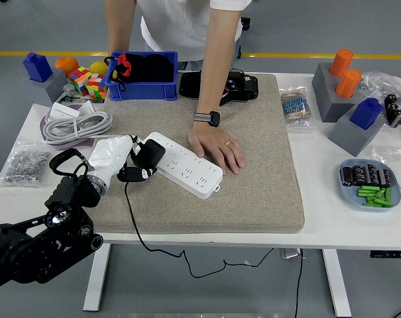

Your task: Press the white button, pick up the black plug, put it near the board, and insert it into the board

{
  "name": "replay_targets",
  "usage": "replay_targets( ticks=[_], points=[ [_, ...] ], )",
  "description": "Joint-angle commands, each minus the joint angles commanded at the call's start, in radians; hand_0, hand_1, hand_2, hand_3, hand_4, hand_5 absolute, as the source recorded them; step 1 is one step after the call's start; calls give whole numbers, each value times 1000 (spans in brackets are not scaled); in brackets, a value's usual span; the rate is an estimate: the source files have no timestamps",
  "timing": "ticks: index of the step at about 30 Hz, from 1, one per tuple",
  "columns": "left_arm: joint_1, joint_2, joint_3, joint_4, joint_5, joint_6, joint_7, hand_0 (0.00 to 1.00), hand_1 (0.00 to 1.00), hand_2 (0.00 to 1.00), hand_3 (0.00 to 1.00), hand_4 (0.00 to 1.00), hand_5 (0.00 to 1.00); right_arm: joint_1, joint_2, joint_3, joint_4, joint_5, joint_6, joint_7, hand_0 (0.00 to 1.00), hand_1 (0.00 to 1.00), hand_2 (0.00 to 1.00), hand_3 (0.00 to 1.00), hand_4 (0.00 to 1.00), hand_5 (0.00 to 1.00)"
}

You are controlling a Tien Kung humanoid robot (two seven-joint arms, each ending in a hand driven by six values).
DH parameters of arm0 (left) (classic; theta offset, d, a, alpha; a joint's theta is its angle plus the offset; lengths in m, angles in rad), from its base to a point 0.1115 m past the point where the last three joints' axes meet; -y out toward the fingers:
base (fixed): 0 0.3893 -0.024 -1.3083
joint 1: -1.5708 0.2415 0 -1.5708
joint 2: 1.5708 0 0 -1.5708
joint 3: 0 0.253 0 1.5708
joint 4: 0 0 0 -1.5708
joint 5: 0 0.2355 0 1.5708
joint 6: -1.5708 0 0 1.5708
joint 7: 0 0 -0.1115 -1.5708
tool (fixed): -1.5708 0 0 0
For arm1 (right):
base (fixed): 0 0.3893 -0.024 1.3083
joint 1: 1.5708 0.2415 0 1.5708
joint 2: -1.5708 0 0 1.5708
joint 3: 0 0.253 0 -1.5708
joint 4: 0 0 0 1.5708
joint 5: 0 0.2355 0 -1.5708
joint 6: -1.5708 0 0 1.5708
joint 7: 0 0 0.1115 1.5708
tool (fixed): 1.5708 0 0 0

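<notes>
Head view: the left robot hand (135, 162) has its fingers closed around the black plug (147, 156), holding it at the near-left end of the white board (181, 164). A person's hand (217, 148) presses the board's far side, apparently steadying it for insertion.

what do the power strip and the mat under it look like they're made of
Power strip: apparently hard white plastic, smooth with a slight sheen and crisp molded edges. Mat: likely felt or a similar fabric, beige, matte and fuzzy-looking with no shine, though foam underneath can't be ruled out.
</notes>
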Motion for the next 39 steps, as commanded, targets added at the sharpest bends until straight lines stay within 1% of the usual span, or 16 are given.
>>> replay_targets(
  ticks=[4,6,10,11,16,17,22,23,28,29,34,35,39],
  points=[
    [-2,-3,3,2,-1,-1,1,280,311,366,552,684,2,1,0,0,0,1,0,0,658,657,622,606,684,465],
    [-2,-3,3,2,-1,-2,1,278,327,375,556,683,2,1,0,-1,0,1,0,0,658,656,622,606,684,464],
    [-4,-4,1,4,-8,-6,-7,278,327,375,556,683,2,1,-1,-3,-1,1,0,0,658,656,622,606,684,464],
    [-3,-4,1,6,-9,-5,-9,244,368,383,558,948,174,0,-1,-4,-1,2,0,0,657,656,622,606,684,464],
    [-2,-4,0,10,-18,-3,-19,244,368,383,558,948,174,-1,0,-6,-1,2,0,0,657,656,622,606,684,464],
    [-1,-4,0,10,-19,-2,-20,341,476,466,617,998,525,-1,0,-6,-1,2,0,0,657,656,622,606,683,463],
    [0,-4,-2,9,-24,1,-23,341,476,466,617,998,525,-1,0,-6,-1,2,0,0,657,656,622,606,683,463],
    [0,-3,-2,8,-25,2,-23,523,607,570,695,998,613,-1,0,-5,-1,2,0,0,658,656,622,606,683,463],
    [-1,-3,-3,8,-30,4,-26,523,607,570,695,998,613,-1,1,-4,-1,2,0,0,658,656,622,606,683,463],
    [-1,-3,-3,8,-31,3,-26,683,728,684,764,998,682,-1,1,-3,-1,2,0,0,657,656,622,606,683,462],
    [0,-4,-4,8,-35,0,-22,683,728,684,764,998,682,-1,1,-4,-1,2,0,1,657,656,622,606,683,462],
    [1,-4,-3,8,-36,0,-21,845,859,820,855,998,735,-1,1,-4,-1,3,0,1,656,656,622,606,684,462],
    [2,-5,-4,9,-47,2,-25,845,859,820,855,998,735,-2,1,-4,-1,2,0,1,656,656,622,606,684,462]
  ],
)
